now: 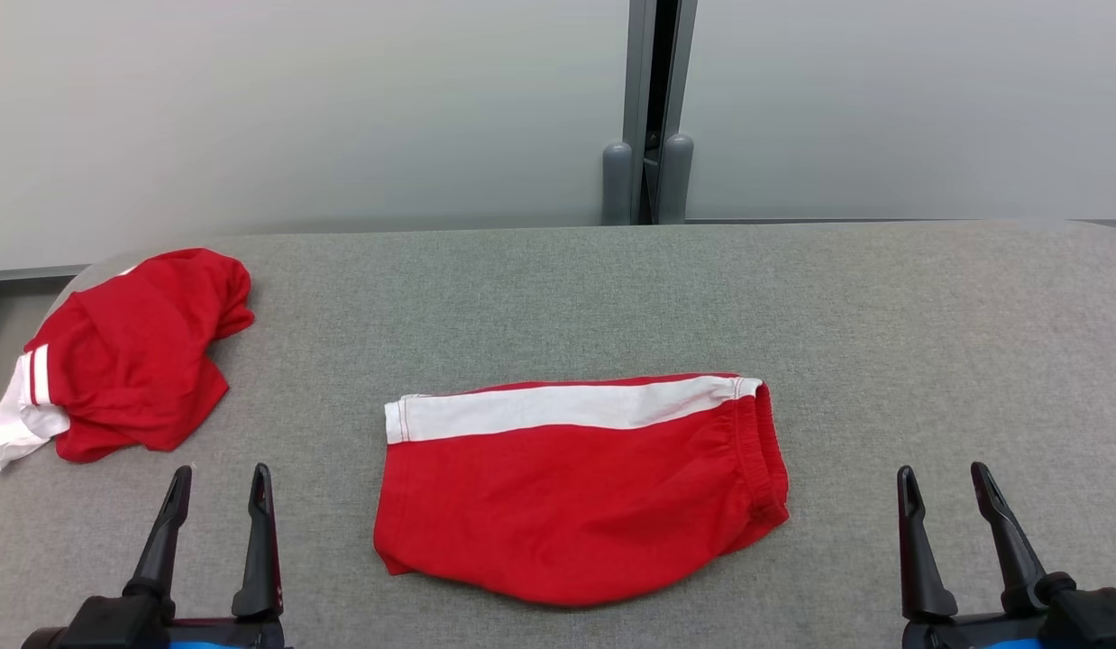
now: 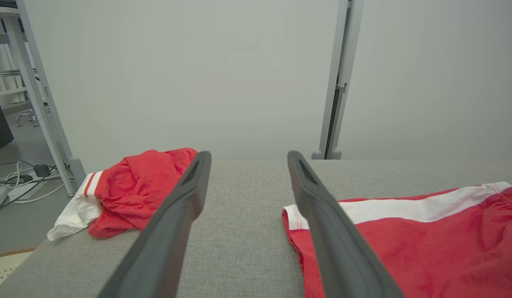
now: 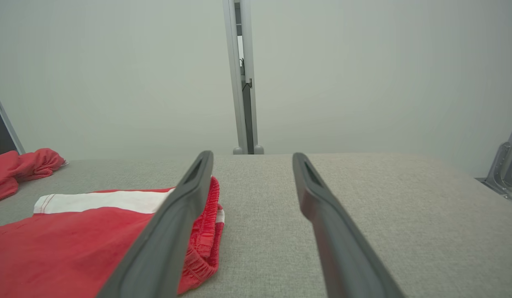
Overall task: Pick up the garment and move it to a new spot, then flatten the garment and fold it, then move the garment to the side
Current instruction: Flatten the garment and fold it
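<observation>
A red garment (image 1: 576,491) with a white side stripe, a pair of shorts, lies folded flat on the grey table (image 1: 558,297) near its front middle; it shows too in the left wrist view (image 2: 421,244) and the right wrist view (image 3: 74,244). My left gripper (image 1: 220,482) stands open at the lower left, apart from the garment's left edge. Over at the lower right my right gripper (image 1: 946,478) is open too, well clear of the elastic waistband. Nothing is between either pair of fingers.
A second red and white garment (image 1: 130,361) lies crumpled at the table's far left edge, partly hanging over. A grey wall with a vertical post (image 1: 653,108) stands behind the table. Cables (image 2: 20,182) lie on the floor to the left.
</observation>
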